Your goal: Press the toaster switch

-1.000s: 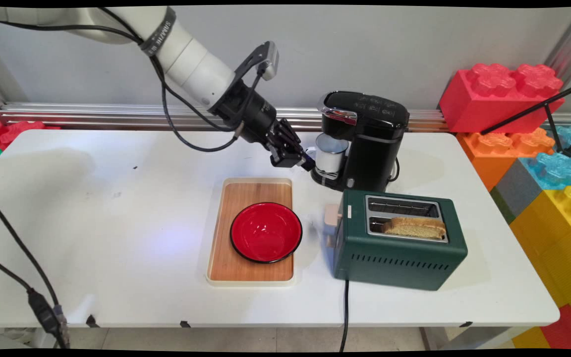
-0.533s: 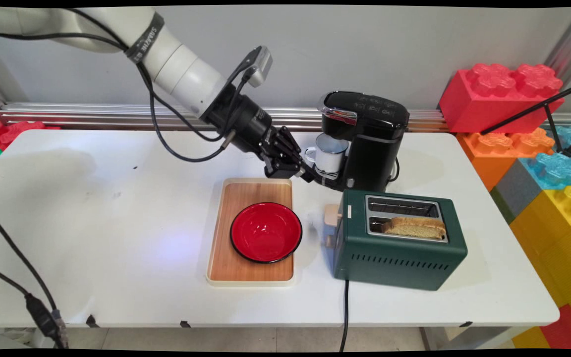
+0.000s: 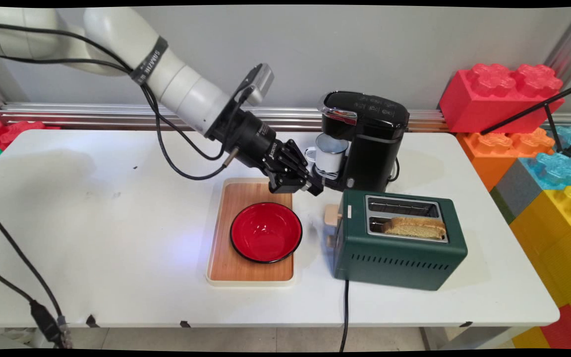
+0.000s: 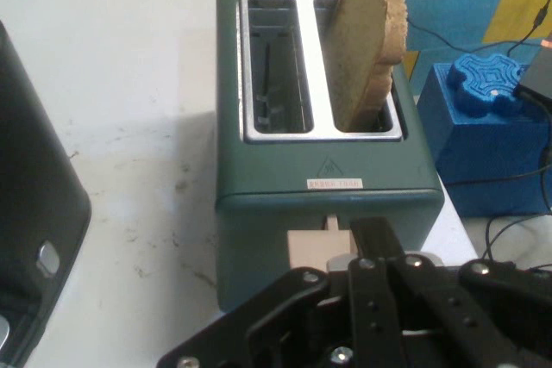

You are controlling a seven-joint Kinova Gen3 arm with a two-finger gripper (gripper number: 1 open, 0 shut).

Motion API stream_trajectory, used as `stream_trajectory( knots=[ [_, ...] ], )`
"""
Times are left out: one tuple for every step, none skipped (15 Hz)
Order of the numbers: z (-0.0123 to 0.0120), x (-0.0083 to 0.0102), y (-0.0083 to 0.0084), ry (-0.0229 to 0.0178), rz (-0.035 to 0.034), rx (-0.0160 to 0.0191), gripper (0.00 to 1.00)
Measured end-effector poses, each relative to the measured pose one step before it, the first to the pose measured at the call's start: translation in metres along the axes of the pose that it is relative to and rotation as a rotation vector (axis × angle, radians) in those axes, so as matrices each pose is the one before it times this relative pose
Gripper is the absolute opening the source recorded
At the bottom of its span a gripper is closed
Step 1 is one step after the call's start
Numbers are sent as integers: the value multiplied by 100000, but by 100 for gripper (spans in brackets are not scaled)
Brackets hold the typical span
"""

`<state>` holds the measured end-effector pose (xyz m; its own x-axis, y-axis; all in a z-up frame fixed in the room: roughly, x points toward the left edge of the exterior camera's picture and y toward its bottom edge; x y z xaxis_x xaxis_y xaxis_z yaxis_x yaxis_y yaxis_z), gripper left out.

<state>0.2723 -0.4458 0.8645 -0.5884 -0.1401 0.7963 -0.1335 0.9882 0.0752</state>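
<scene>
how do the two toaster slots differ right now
The near slot holds a slice of bread standing partly out of it; the far slot holds nothing. In the hand view the bread-filled slot is on the right, the bare one on the left. Both are long, metal-rimmed openings in the green toaster.

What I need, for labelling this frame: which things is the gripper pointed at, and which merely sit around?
Gripper faces: green toaster, its beige lever, bread slice in one slot.
Around: black coffee maker, white mug under it, red bowl on wooden tray.

One toaster [image 3: 398, 240] holds one bread slice [image 3: 414, 227]. One coffee maker [image 3: 367, 139] holds one mug [image 3: 329, 153]. One tray [image 3: 238, 267] carries one red bowl [image 3: 265, 231].
</scene>
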Motion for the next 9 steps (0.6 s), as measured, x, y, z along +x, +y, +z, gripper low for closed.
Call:
stream_trajectory(
  knots=[
    [214,-188,-41,452,168,-167,0],
    [320,-294,-64,620,249,-272,0],
    [280,-236,-78,490,202,-210,0],
    [308,-302,-87,529,190,-211,0],
    [301,-328,-94,478,150,-183,0],
    [395,-404,-115,634,138,-249,0],
    [281,-285,-79,437,114,-201,0],
    [276,-276,-57,431,46,-299,0],
    [314,-283,-63,509,111,-296,0]
  ],
)
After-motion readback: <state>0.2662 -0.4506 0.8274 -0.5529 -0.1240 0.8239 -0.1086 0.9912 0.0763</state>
